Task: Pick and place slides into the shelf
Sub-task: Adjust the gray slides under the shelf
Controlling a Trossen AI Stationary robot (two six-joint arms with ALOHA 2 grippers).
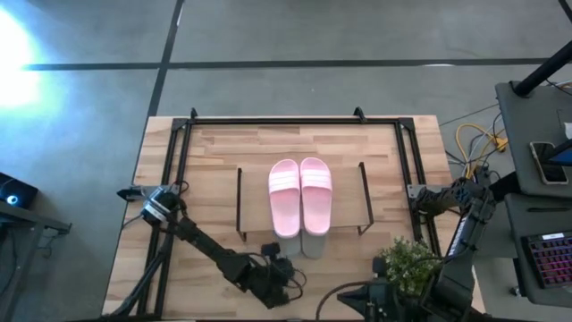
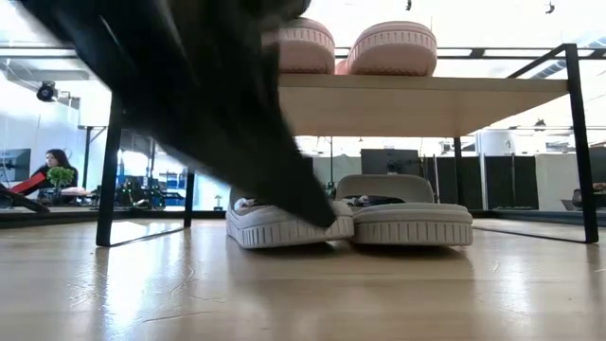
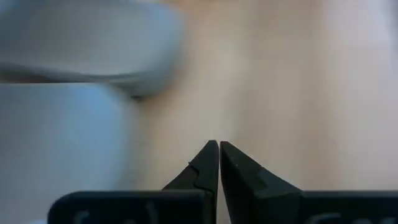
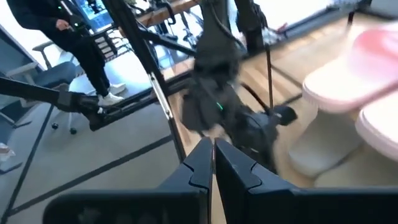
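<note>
The shelf (image 1: 344, 192) stands mid-table, and its plank top (image 2: 426, 104) carries the two pale pink slides (image 1: 300, 197) side by side. Beneath the plank, the two grey-green slides (image 2: 407, 220) rest sole-down on the table, with their heels (image 1: 304, 243) sticking out toward the near edge. My left gripper (image 3: 219, 146) is shut and hovers low over bare wood just near-left of those heels (image 1: 273, 253). Its arm (image 2: 208, 104) blocks part of the left grey-green slide (image 2: 275, 225). My right gripper (image 4: 211, 146) is shut and waits at the near edge, right of centre.
A larger black tube frame (image 1: 268, 121) borders the table. A small green bushy plant (image 1: 407, 259) sits near the right arm at the near right. Bare wood lies left and right of the shelf. People sit in the room beyond (image 2: 57, 166).
</note>
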